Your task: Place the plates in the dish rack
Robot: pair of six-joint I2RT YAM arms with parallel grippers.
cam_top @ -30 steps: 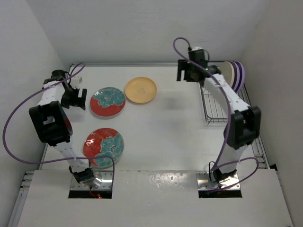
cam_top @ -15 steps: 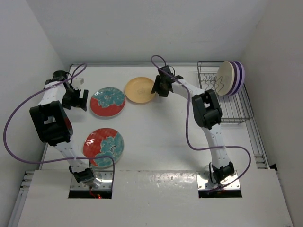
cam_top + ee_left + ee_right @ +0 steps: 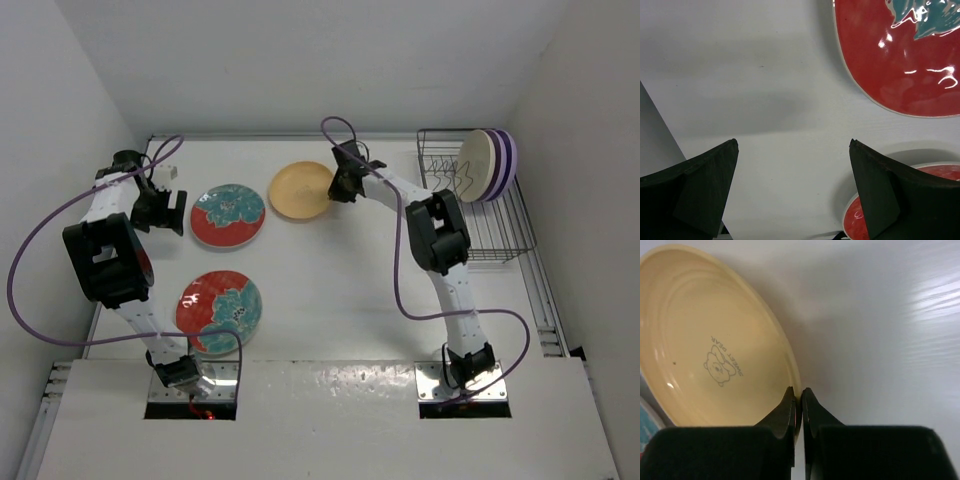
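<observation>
My right gripper (image 3: 338,186) (image 3: 798,399) is shut on the right rim of the orange-yellow plate (image 3: 298,190) (image 3: 710,345), whose rim sits pinched between the two fingers. Two red plates with teal flowers lie flat on the table, one at the back left (image 3: 228,215) (image 3: 900,55) and one nearer the front (image 3: 218,311) (image 3: 867,215). My left gripper (image 3: 170,210) (image 3: 792,150) hangs open over bare table just left of the back red plate. The dish rack (image 3: 478,215) stands at the right, with a cream plate (image 3: 479,166) and two lilac plates (image 3: 506,160) upright at its far end.
White walls close in the table on the left, back and right. The left wall (image 3: 60,170) runs close beside my left arm. A purple cable (image 3: 400,270) loops off the right arm.
My right arm swung from the dish rack over to the orange-yellow plate, and its gripper closed on the plate's rim. The plate shifted slightly to the right. The left arm stayed put.
</observation>
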